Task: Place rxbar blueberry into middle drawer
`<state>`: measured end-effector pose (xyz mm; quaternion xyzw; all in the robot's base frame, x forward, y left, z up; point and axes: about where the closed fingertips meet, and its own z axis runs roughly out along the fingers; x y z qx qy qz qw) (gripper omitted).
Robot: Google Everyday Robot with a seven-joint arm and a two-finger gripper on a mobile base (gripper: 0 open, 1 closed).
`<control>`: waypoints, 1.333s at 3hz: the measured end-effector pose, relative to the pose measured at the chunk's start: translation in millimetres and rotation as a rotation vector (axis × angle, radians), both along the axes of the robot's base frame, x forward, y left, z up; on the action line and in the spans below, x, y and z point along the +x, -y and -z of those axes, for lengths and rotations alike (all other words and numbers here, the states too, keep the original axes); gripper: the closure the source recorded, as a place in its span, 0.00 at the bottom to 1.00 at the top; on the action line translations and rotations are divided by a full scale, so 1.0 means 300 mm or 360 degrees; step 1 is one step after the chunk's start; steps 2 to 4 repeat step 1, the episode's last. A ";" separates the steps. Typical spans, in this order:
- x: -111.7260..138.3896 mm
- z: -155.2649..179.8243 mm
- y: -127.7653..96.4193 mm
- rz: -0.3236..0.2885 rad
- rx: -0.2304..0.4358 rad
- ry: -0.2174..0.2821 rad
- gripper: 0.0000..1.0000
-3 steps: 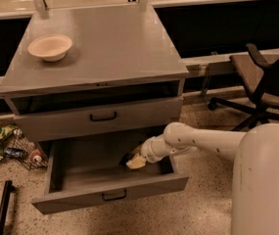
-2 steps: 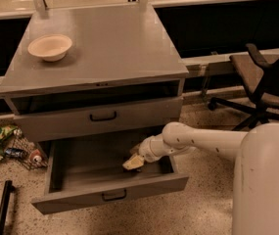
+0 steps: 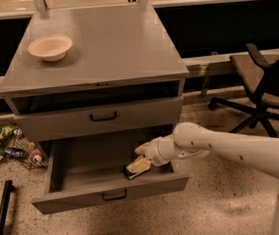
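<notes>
Camera view takes in a grey cabinet [image 3: 104,53] from above and in front, its flat top the biggest surface in sight. My white arm [image 3: 227,148] comes in from the right edge and reaches leftward, low in front of the cabinet. Below the top, a grey drawer with a taller front [image 3: 139,112] is shut, its black curved handle [image 3: 103,116] at the middle. Under that, the middle drawer [image 3: 75,168] is pulled out toward me, a wide flat-bottomed tray with a narrow front panel and a dull dark pull. A dark office chair [image 3: 266,82] stands on the speckled floor to the right, well apart from the cabinet. A cream round bowl [image 3: 50,47] sits upright near the left edge of the cabinet top, about midway front to back. My gripper [image 3: 138,165] is down inside the middle drawer, near its right side and close to the front panel, angled down and to the left. The rxbar blueberry [image 3: 128,172] shows as a small dark shape right at the gripper's tip, low over the drawer floor; my gripper is open and not holding it.
</notes>
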<state>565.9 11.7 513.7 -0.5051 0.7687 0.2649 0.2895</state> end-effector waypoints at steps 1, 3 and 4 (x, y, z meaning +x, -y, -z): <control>-0.171 -0.134 0.065 -0.0012 -0.0014 0.0012 0.73; -0.171 -0.134 0.065 -0.0012 -0.0014 0.0012 0.73; -0.171 -0.134 0.065 -0.0012 -0.0014 0.0012 0.73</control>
